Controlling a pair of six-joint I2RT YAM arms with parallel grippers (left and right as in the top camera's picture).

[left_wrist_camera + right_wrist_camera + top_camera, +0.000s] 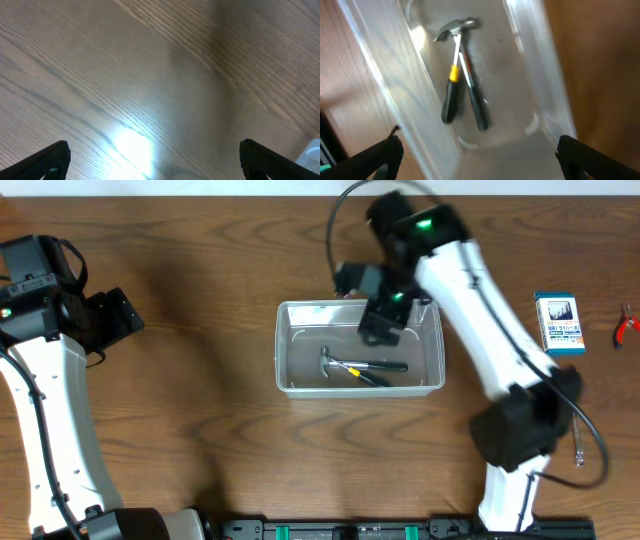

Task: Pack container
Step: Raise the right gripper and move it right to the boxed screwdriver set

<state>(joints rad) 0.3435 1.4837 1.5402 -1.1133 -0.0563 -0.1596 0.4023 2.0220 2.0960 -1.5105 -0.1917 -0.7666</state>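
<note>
The right gripper (479, 156) is seen with its jaws spread wide and nothing between them, poised above the container (380, 85), near its far rim in the overhead view. Directly beneath it, on the container's floor, a hammer (457, 26) is laid crossed with a second dark-handled tool (449, 100) marked by a yellow band; what kind of tool that is cannot be told. The container itself is set near the middle of the table (200, 400), between the two arms. Well out to the container's right, a small blue-and-white box (558, 323) is found, and beyond it, at the table's edge, a pair of red-handled pliers (626, 327); both are left outside the container. Well out to the container's left, the left gripper (155, 156) is held with its jaws likewise apart and empty over bare wood. The step in hand is judged to be the end of a placement, with the packing only partly done. The next move would call for the right gripper to be raised clear of the container's rim, without the walls being knocked, and then carried rightward to one of the items outside.
</note>
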